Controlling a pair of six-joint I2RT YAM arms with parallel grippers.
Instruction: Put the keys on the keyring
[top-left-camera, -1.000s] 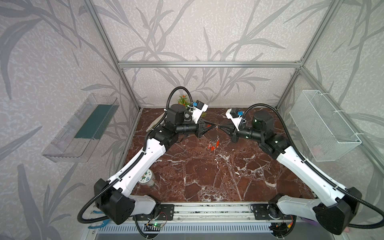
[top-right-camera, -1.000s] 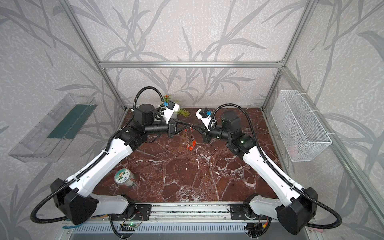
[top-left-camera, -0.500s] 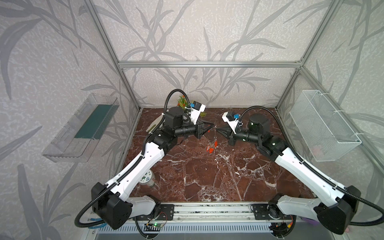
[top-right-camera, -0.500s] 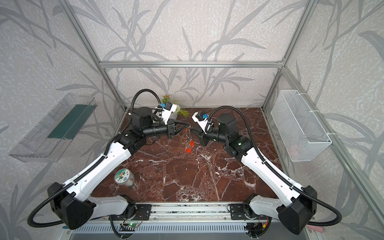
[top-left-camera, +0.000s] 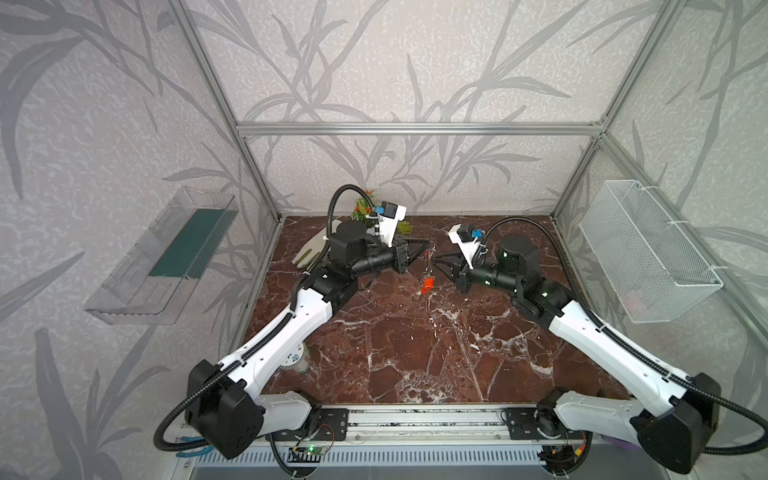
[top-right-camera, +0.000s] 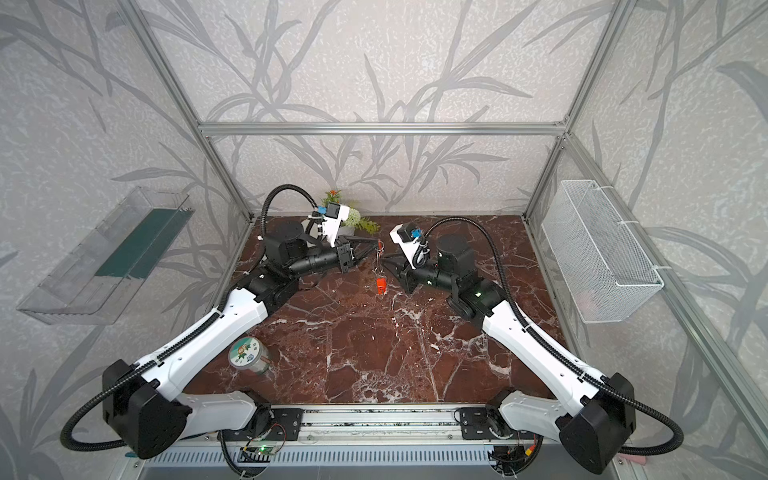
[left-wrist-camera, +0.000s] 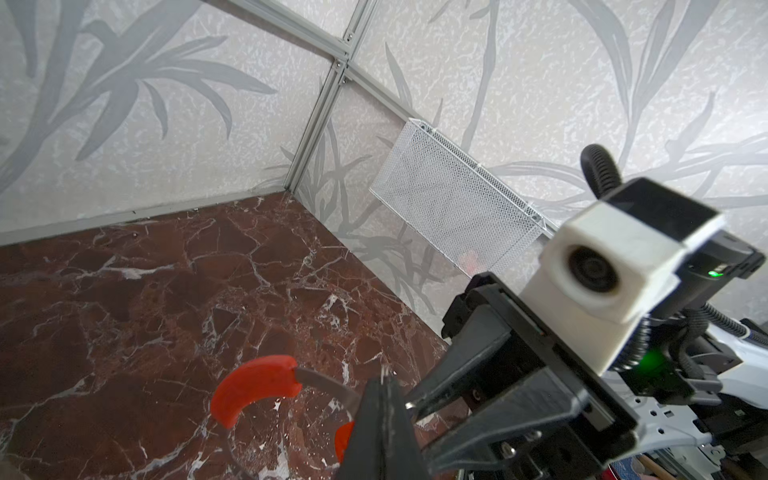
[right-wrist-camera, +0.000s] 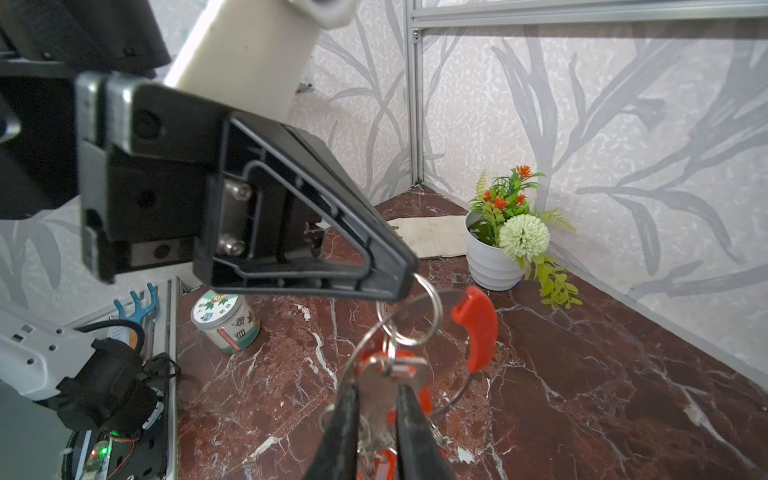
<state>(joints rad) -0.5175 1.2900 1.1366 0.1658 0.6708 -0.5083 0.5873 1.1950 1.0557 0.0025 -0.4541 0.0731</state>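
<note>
**Keys dangling off the ring, held up between my two grippers at mid-frame in both top views.**

My left gripper (right-wrist-camera: 406, 286) is clamped tight on a small silver ring; the large thin grey metal keyring with the curved red sleeve (right-wrist-camera: 478, 332) hangs below its fingertips, clear above the dark red marble tabletop (top-left-camera: 415, 353). The small silver keys with red-orange plastic tags (right-wrist-camera: 386, 374) hang from it in a bunch, low in the right wrist view. My right gripper (right-wrist-camera: 376, 388) has its jaws a little apart with that bunch between them, and I cannot tell whether they are pressing on it. I judge the threading nearly finished, and I see no loose key on the table. Next I should draw my right jaws off without snagging a tag, with my left pinch firm on the small silver ring.
</note>
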